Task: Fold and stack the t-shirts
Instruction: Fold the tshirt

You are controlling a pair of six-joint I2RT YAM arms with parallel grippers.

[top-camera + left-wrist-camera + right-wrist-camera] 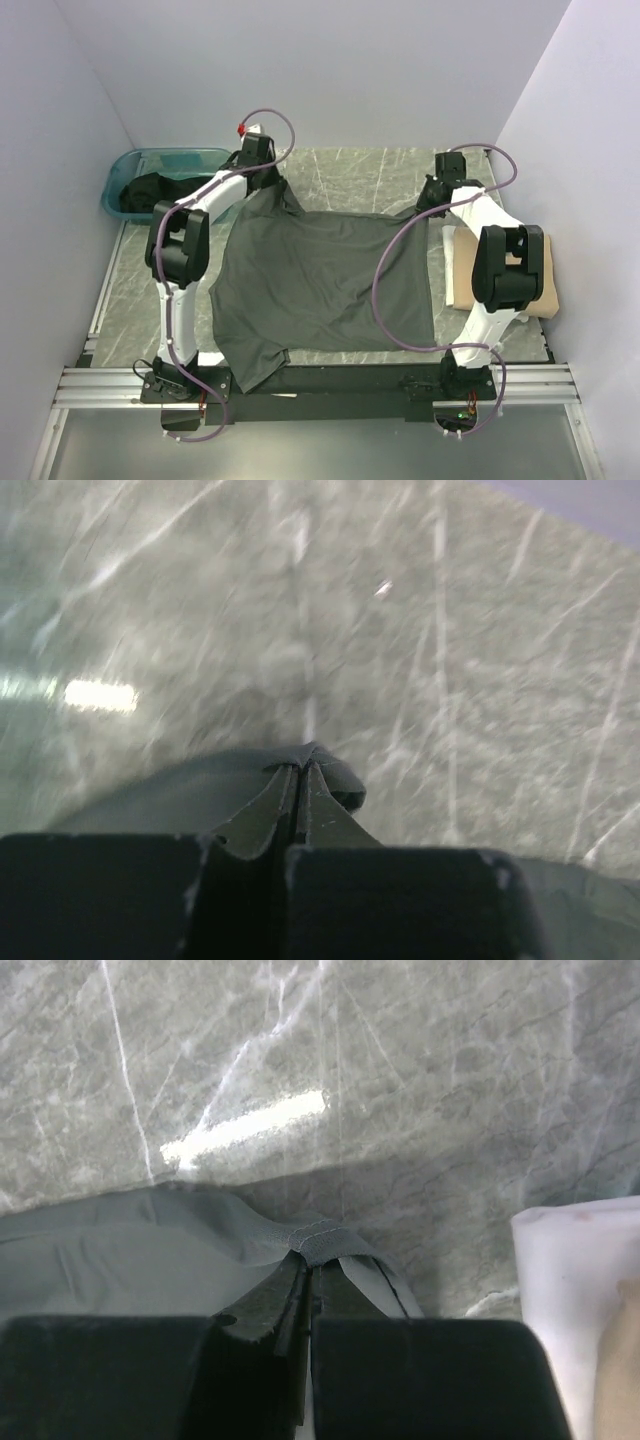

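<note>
A dark grey-olive t-shirt (315,285) lies spread over the middle of the marble table, its near left corner hanging over the front rail. My left gripper (270,180) is shut on its far left corner; in the left wrist view the cloth (240,785) wraps over the closed fingertips (300,770). At the far right corner my right gripper (432,205) is shut on the hem, and the stitched edge (330,1238) folds across the tips in the right wrist view. A folded tan t-shirt (508,285) lies at the right, partly under the right arm. Black t-shirts (150,190) sit in the tub.
A teal plastic tub (125,175) stands at the far left corner by the wall. White cloth (560,1290) lies under the tan shirt. Purple cables loop from both arms over the shirt. Walls close in on three sides.
</note>
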